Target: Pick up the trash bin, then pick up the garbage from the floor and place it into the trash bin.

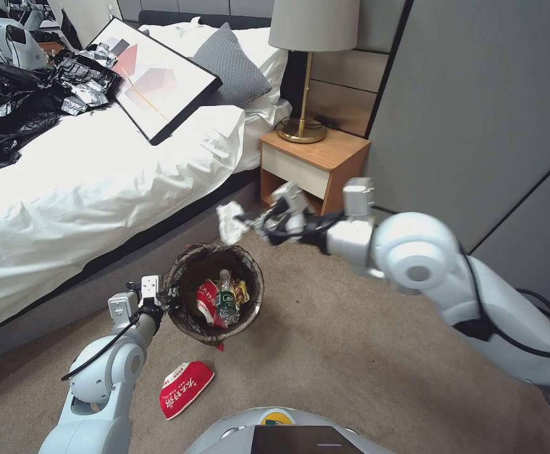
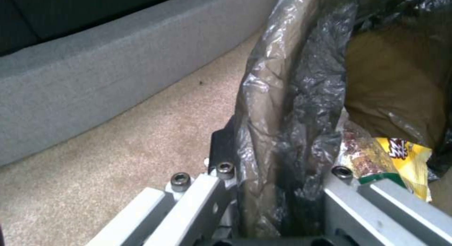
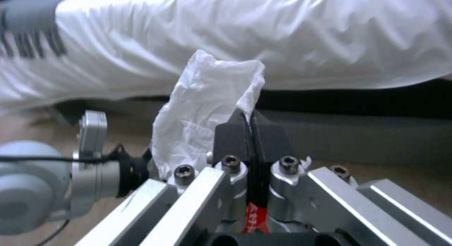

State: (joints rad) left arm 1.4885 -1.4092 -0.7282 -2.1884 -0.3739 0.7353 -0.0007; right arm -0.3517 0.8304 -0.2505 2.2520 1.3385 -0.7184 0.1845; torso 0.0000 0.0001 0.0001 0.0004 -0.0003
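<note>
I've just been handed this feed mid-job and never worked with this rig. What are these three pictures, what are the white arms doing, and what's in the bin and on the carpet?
The wide picture is from the robot's head, looking down at a carpeted bedroom floor beside a bed. The other two come from cameras on each wrist, looking along the fingers.

The left gripper is clamped on the rim of the trash bin; the left wrist view shows the dark bag liner pinched between its fingers.

The right gripper is shut on a crumpled white tissue, held above the bin's far rim. The right wrist view shows that tissue up close.

Inside the bin are a clear bottle, a red-and-white snack bag and a yellow wrapper. Another red-and-white snack bag lies on the carpet.
</note>
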